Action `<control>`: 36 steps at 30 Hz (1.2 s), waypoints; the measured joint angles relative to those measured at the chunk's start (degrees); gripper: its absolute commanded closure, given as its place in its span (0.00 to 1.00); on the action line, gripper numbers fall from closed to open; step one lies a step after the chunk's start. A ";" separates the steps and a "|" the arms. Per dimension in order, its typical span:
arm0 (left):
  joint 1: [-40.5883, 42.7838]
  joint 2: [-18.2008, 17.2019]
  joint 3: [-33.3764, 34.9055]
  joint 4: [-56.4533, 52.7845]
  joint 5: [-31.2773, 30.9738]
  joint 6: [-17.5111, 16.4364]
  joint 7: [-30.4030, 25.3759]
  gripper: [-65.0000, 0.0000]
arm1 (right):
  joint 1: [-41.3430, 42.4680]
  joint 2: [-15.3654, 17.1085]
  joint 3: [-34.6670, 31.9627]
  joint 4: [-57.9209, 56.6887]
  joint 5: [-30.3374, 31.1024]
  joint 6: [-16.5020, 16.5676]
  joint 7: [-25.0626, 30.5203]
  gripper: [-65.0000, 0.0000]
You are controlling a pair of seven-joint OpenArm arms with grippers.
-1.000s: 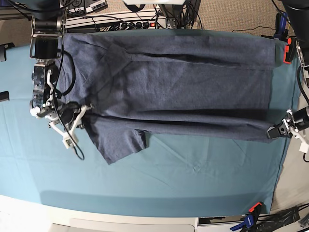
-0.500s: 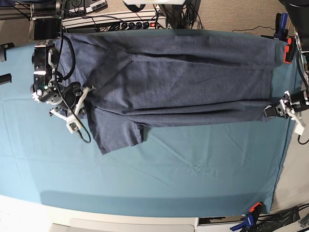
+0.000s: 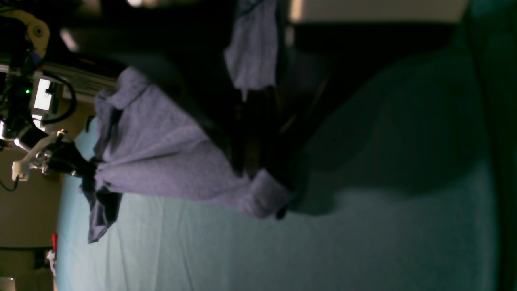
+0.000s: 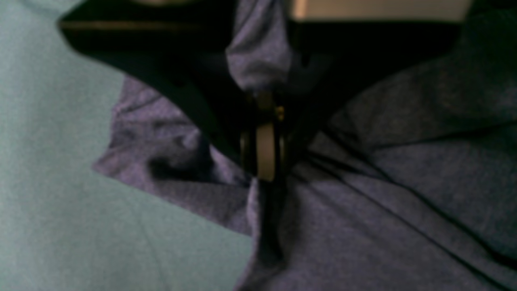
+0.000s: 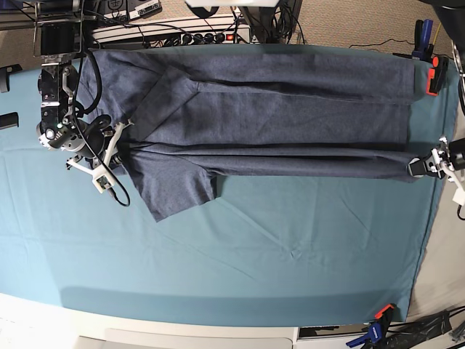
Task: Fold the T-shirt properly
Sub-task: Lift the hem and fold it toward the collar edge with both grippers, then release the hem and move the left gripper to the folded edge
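I see the teal table cloth [image 5: 290,254] covering the whole work surface, its near half bare. On its far half lies the T-shirt [image 5: 276,123], a long slate blue-grey band stretched between the 2 arms, running from well inside the base view's left edge almost to its right edge, with creases along its length and 1 sleeve [image 5: 174,193] hanging out toward the near side on the left. The right gripper [image 5: 120,149], on the base view's left, is clamped on the shirt's shoulder end; in the right wrist view its jaws are closed on a bunched fold of fabric [image 4: 258,56], lifted slightly off the cloth. The left gripper [image 5: 420,166], on the base view's right, is clamped on the shirt's hem corner; the left wrist view shows gathered cloth pinched between its jaws, though that view is dark. An orange clamp [image 5: 434,75] sits at the far right table edge, and a 2nd clamp [image 5: 378,320] at the near right corner.
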 measured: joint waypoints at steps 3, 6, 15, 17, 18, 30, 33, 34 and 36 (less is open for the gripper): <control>0.00 -0.15 0.00 0.68 0.02 0.00 -0.02 1.00 | 0.00 0.13 0.00 0.00 0.42 0.00 -0.02 1.00; 0.00 -0.15 0.00 0.98 0.02 0.00 -0.02 1.00 | 0.00 0.13 0.00 0.02 1.70 -0.07 -0.26 1.00; -0.15 -0.28 0.00 2.95 0.09 0.02 -0.04 1.00 | -0.13 0.31 0.00 6.51 1.01 -0.42 -1.11 1.00; -0.79 -0.44 0.00 3.96 0.24 0.02 -0.24 1.00 | 0.00 0.31 0.00 8.39 0.72 -0.39 -1.11 1.00; -1.16 -0.46 0.00 4.50 0.22 0.02 -0.31 1.00 | 0.07 0.33 0.00 9.01 0.39 -0.39 -1.09 1.00; -5.25 -1.25 0.00 5.16 0.00 0.00 -0.39 1.00 | 3.69 0.24 7.17 9.90 -4.24 -0.59 1.62 1.00; -5.55 -1.62 0.00 5.25 -0.22 -0.11 -0.28 1.00 | 4.85 0.20 9.75 10.05 -3.96 -0.42 1.70 1.00; -5.55 -1.90 0.00 5.29 -0.33 -0.39 -0.22 1.00 | 4.94 0.20 10.49 10.08 -3.45 -0.42 1.70 1.00; -5.53 -2.60 0.00 5.27 -0.07 -0.39 -0.22 1.00 | 4.87 0.24 11.37 10.05 -2.71 -0.52 0.74 1.00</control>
